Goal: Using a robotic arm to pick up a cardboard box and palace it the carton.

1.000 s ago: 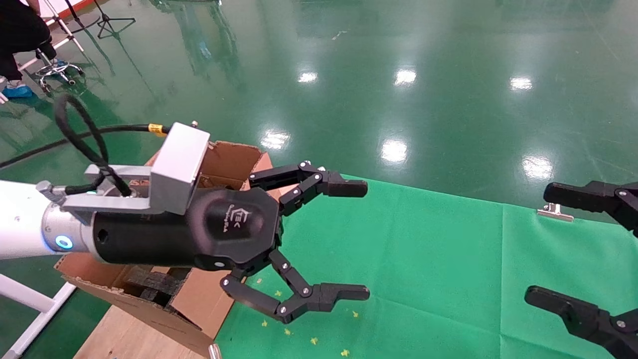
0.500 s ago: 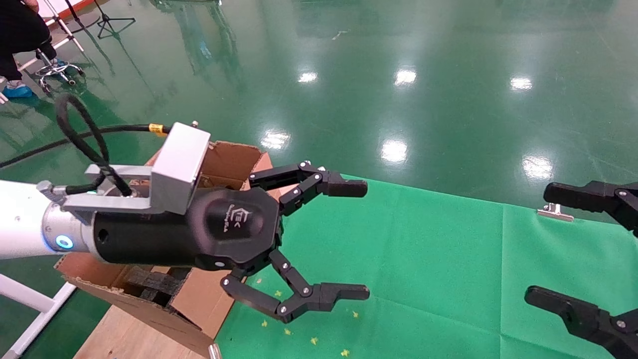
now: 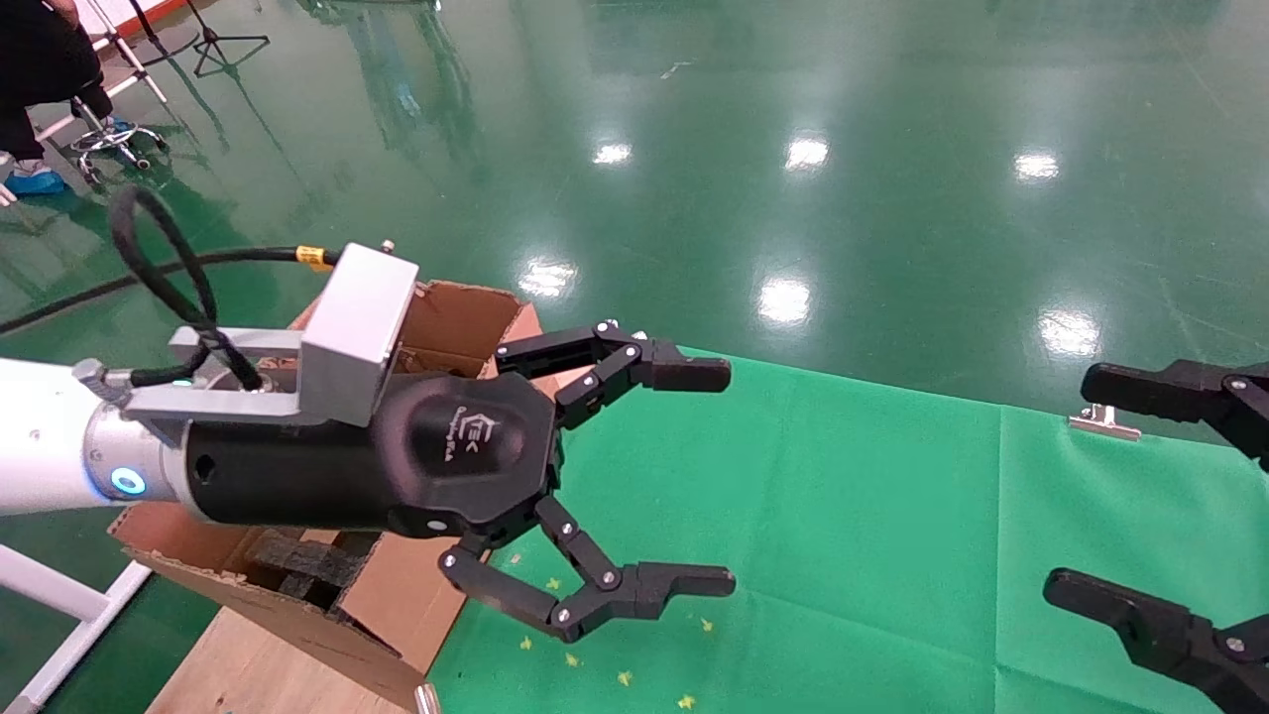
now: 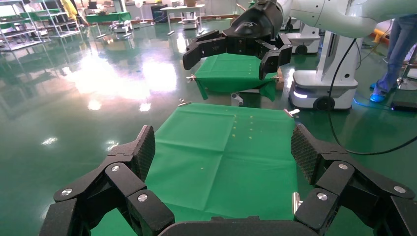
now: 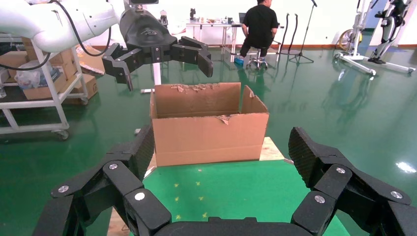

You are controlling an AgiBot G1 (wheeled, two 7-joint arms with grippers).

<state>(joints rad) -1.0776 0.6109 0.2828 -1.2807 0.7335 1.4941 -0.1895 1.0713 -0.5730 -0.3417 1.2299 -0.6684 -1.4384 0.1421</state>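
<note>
left gripper [image 3: 709, 476]: spread wide, nothing between the fingers; hangs in the air over the near-left part of the green cloth [image 3: 892, 535], just past the carton's open top
left arm [image 3: 40, 451]: white, silver wrist bracket [image 3: 342, 332], black cable [image 3: 164, 268] looping up behind it
right gripper [image 3: 1086, 491]: also splayed and empty; sits at the right edge of the cloth, well apart from the left one
carton [image 5: 206, 123]: upright at the left end of the cloth, on a wooden board [image 3: 253, 674]; top open, flap edges ragged and torn
foam [image 3: 307, 565]: dark pieces lying inside the carton
box: can't tell where it is
cloth: bare except for small yellow specks [image 3: 625, 677] near the left gripper; metal clip [image 3: 1102, 423] on its far right edge
floor [image 3: 793, 149]: glossy green, lamp reflections
person [image 5: 259, 24]: seated in black at a desk behind the carton, seen from the right wrist
</note>
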